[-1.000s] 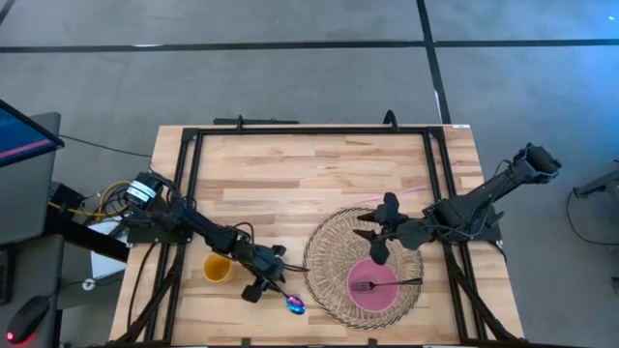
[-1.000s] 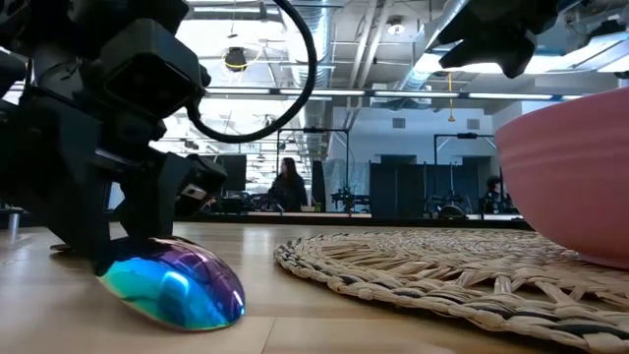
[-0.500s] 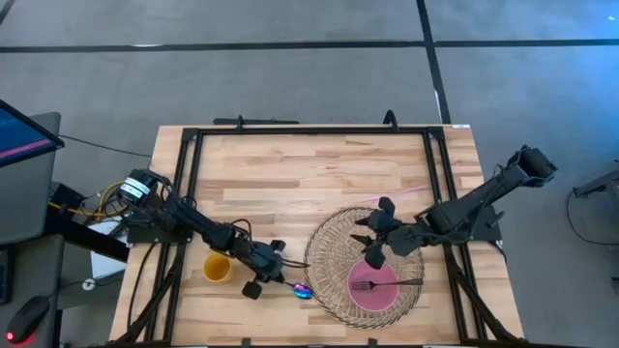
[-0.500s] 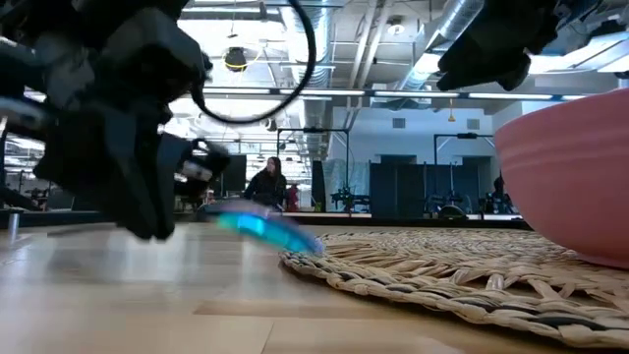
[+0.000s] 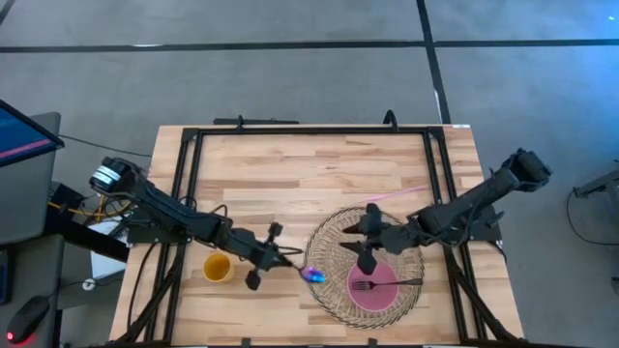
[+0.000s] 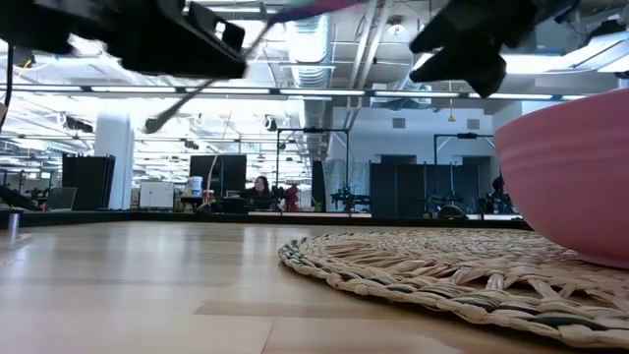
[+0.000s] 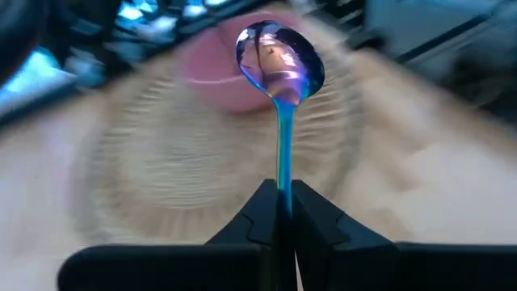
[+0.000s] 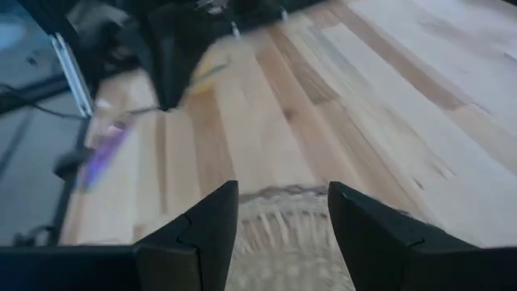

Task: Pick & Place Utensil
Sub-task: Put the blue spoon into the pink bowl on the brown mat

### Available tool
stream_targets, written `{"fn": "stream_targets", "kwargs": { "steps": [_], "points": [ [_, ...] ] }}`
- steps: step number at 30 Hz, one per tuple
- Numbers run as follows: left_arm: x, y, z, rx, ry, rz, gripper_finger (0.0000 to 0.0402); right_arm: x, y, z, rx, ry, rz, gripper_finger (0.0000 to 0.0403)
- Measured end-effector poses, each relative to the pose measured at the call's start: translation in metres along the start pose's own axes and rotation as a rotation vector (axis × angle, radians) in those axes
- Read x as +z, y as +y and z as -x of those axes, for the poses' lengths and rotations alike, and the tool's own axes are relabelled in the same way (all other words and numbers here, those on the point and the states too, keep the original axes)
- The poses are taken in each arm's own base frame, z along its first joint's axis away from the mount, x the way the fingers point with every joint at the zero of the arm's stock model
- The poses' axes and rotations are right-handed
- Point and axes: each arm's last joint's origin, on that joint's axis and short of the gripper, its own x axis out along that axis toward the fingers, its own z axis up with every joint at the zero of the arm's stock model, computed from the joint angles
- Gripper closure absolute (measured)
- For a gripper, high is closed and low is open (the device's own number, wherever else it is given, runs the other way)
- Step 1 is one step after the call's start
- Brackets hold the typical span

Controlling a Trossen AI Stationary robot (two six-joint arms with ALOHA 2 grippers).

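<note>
Two dark arms reach over a pale wooden worktop (image 5: pixel 290 164) edged by a black frame. On its near right part lies a round woven mat (image 5: pixel 334 242), and on that mat sits a pink bowl (image 5: pixel 372 290) with a dark fork (image 5: pixel 387 284) lying across it. A yellow cup (image 5: pixel 217 268) stands on the bare wood to the left of the mat, just beside the left arm.

The left gripper (image 5: pixel 280 259) hangs between the cup and the mat's left edge, its fingers (image 7: pixel 262 214) clenched on the thin handle of an iridescent blue-purple spoon (image 7: pixel 279 65). The spoon is off the wood, its bowl (image 5: pixel 312 275) over the mat's left rim in the high view; the left wrist view shows it pointing forward toward the mat and the pink bowl.

The right gripper (image 5: pixel 366 240) hovers above the mat, near the far side of the pink bowl, with its fingers (image 8: pixel 202 234) spread apart and holding nothing.
</note>
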Motion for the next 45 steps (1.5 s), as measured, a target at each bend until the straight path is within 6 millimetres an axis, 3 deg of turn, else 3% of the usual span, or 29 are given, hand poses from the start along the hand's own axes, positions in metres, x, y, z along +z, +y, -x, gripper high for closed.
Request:
{"fn": "stream_targets", "kwargs": {
  "steps": [8,15,22,45],
  "points": [
    [-0.002,0.007,0.0,0.238,0.12,-0.354,0.0383,0.018,-0.007,-0.01,0.108,-0.056,-0.1,0.0217],
    [0.004,0.015,0.001,0.338,0.096,-0.448,0.0382,0.014,-0.014,-0.033,0.185,0.009,-0.115,0.0217],
    [-0.002,0.031,0.0,0.383,0.141,-0.437,0.0379,0.02,-0.015,-0.048,0.293,-0.042,-0.15,0.0217],
    [0.001,0.026,0.0,0.383,0.128,-0.435,0.0395,0.043,-0.018,-0.018,0.344,-0.117,-0.115,0.0267]
  ]
}}
